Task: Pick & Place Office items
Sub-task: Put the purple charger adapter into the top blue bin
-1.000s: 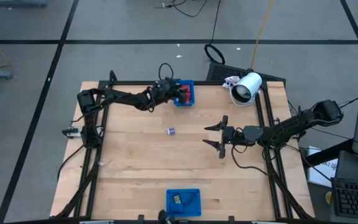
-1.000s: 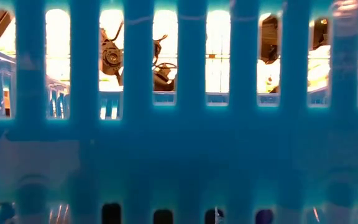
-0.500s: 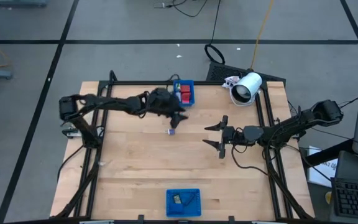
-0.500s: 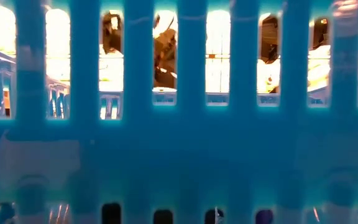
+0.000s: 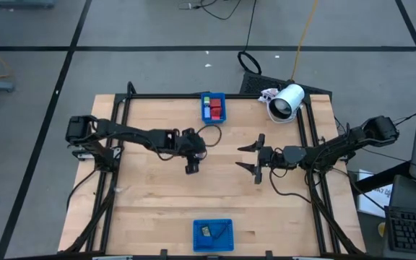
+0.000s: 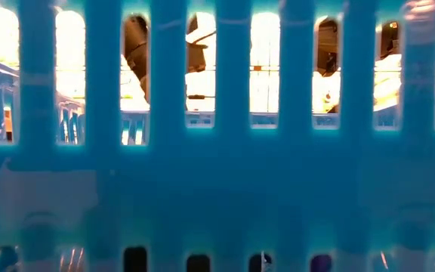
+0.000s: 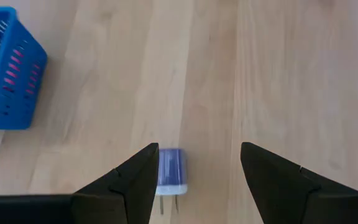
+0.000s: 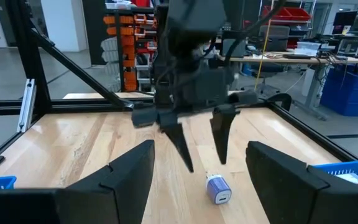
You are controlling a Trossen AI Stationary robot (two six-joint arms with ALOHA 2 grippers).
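A small purple piece with a white end lies on its side on the wooden table, near the middle. My left gripper hangs just above it, open and pointing steeply down, its fingers apart from the piece. In the high view my left gripper covers the piece. My right gripper stands open and level to the right of it, holding nothing. Red and blue blocks lie in the far blue tray. Dark pieces lie in the near blue tray.
A white cylindrical device lies at the table's far right corner. A black frame runs along the table's edges. The near tray's slotted blue wall fills the low view. Bare wood lies between the two trays.
My left gripper has swung from the far blue tray toward the table's near edge and a little left. It has tipped from nearly level to pointing steeply down, and now hangs over the purple piece. The piece has not moved.
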